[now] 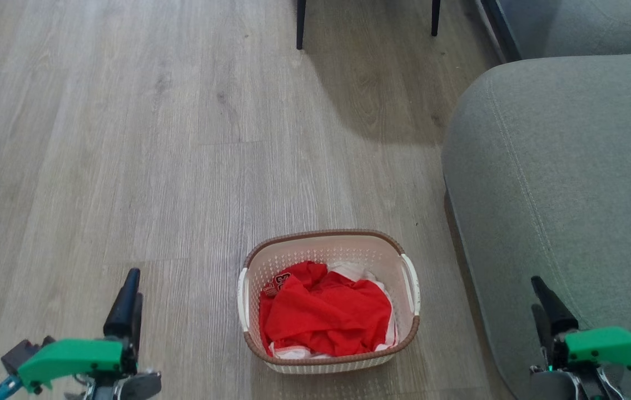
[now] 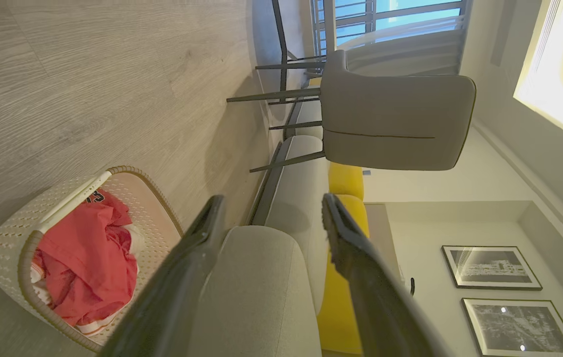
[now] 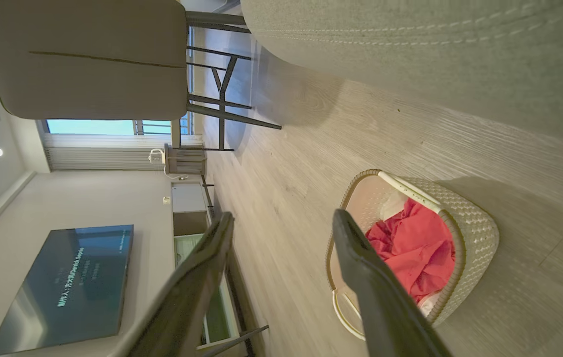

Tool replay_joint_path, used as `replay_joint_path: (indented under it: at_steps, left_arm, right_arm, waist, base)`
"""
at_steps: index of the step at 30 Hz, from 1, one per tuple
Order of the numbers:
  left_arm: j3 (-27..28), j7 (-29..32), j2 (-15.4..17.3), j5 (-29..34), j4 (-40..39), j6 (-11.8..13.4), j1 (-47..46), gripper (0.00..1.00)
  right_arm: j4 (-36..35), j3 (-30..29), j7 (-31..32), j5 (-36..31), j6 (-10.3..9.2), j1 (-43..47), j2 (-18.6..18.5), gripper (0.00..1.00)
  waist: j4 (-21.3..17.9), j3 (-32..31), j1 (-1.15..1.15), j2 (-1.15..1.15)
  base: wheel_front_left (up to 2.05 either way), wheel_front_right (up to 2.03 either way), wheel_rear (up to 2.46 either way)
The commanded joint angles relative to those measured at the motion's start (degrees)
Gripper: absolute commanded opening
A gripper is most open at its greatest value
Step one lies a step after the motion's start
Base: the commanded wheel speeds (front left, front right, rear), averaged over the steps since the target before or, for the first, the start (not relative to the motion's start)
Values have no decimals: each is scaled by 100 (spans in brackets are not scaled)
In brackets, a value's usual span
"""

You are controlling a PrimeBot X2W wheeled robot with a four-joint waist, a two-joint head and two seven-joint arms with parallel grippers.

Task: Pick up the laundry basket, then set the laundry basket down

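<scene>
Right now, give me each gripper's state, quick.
Left gripper: open, jaws apart, holding nothing.
Right gripper: open, jaws apart, holding nothing.

The laundry basket (image 1: 326, 253) is matt cream perforated plastic with a brown woven-look rim. The red garment (image 1: 323, 311) is creased cloth. The floor (image 1: 154, 139) is matt wood-grain plank; the sofa (image 1: 560, 166), grey textured fabric.

My left gripper (image 1: 130, 280) and right gripper (image 1: 540, 294) each end in long, dark, tapering fingers (image 1: 124, 305). Behind each sits a bright green plastic housing (image 1: 73, 355) dotted with small dark screws (image 1: 93, 366), above grey metal parts (image 1: 140, 384). A blue piece (image 1: 4, 387) juts out beside the left one.
</scene>
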Motion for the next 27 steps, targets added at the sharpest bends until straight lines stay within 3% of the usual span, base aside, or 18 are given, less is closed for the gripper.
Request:
replay_joint_path:
  at_steps: [1, 27]
  left_arm:
    - [-13, -42, 33, 133, -264, 44, -258, 100]
    - [-444, -478, 68, 2827, -793, 371, -150, 100]
  right_arm:
    - [-245, 17, -65, -140, -1, -191, -36, 100]
    - [-788, 468, -501, -2440, -3, -107, -56, 100]
  waist:
    - [3, 0, 0, 0]
    - [40, -12, 0, 0]
  base:
    - [0, 0, 0]
    - [0, 0, 0]
